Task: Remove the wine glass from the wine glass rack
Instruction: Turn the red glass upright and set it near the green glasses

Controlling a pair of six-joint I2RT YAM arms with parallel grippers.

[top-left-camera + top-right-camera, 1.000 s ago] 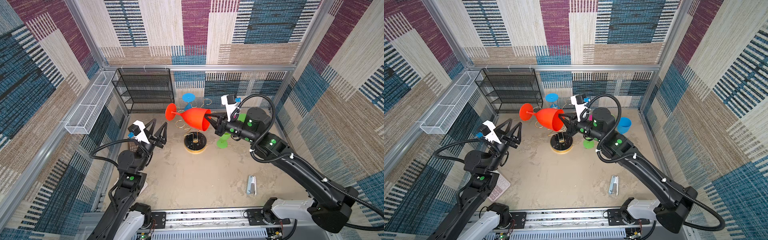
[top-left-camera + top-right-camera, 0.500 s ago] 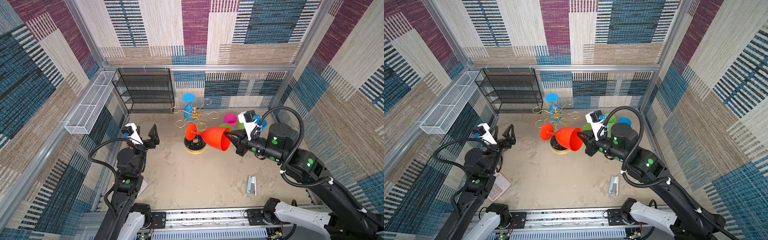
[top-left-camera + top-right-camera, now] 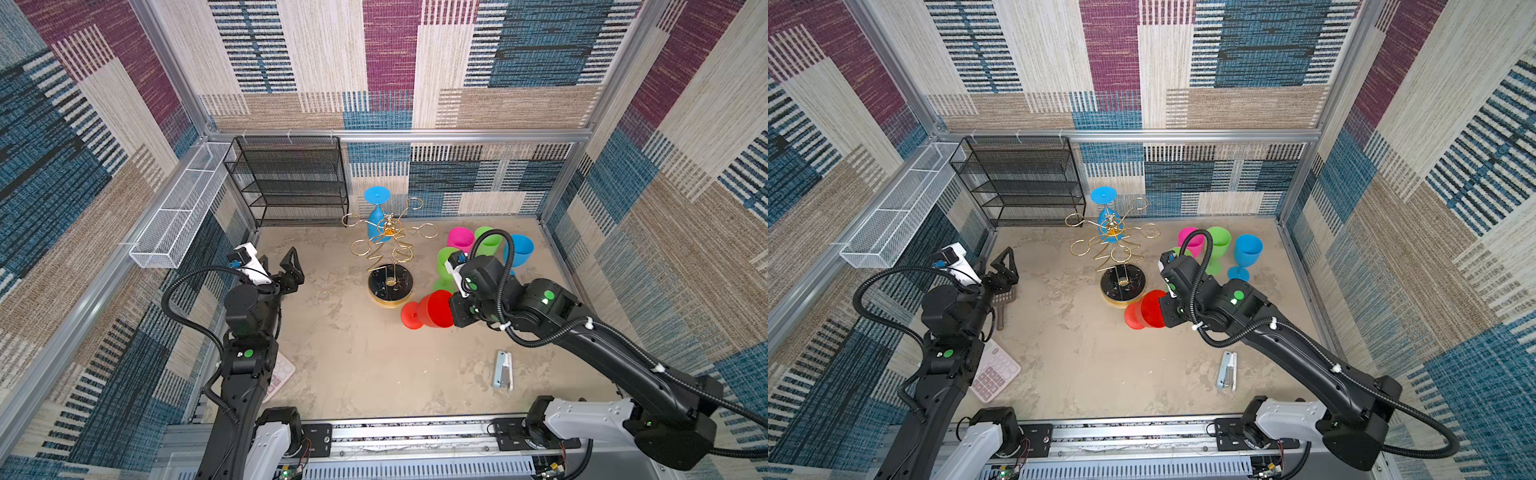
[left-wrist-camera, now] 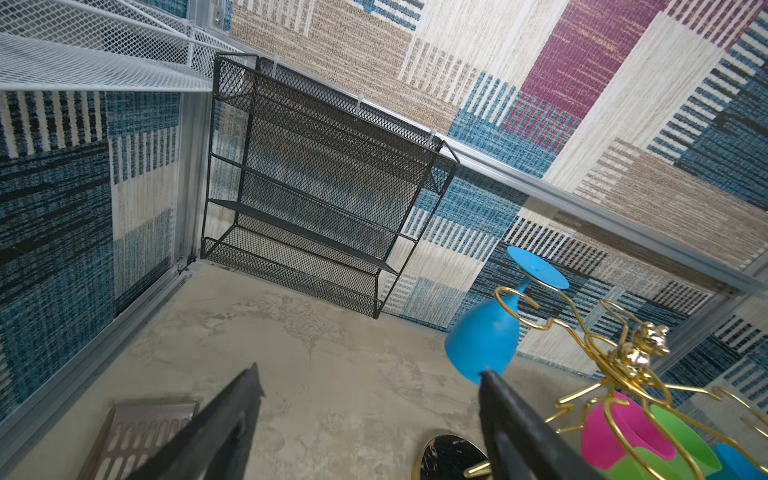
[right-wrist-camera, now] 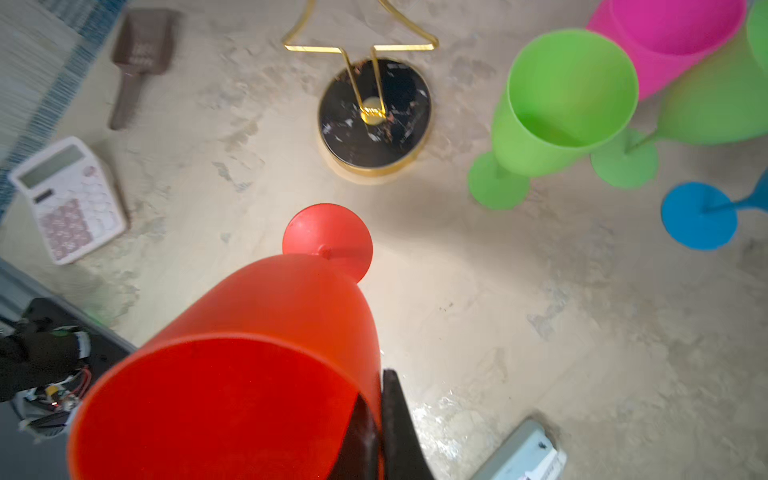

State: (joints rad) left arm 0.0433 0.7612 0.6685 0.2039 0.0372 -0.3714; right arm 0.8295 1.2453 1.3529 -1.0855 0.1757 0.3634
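Jaws of your right gripper (image 5: pixel 376 419) pinch the rim of the red wine glass (image 3: pixel 430 309), one finger inside the bowl and one outside. The glass is off the wine glass rack (image 3: pixel 388 245) and sits low over the table (image 3: pixel 353 365), just in front of the rack's round black base. I cannot tell if its foot touches the table. It is tilted partway upright, with the bowl at the jaws and the stem and foot pointing away from them, toward your left arm. I think the next move is to tip the foot down and stand the glass up. The rack base is close to the foot. Two green wine glasses (image 5: pixel 565 104), a pink wine glass (image 3: pixel 460 239) and a standing blue wine glass (image 3: pixel 1248 251) are just behind your right wrist, so a wide swing could knock them. Your left gripper (image 4: pixel 370 380) is spread wide and holds nothing, off to the left of the rack. A hanging blue wine glass (image 4: pixel 482 340) is upside down on a back arm of the rack, and your left gripper looks nearer to it. A calculator (image 3: pixel 994 376) and a brown scoop (image 5: pixel 139 54) lie by your left arm, out of the way.
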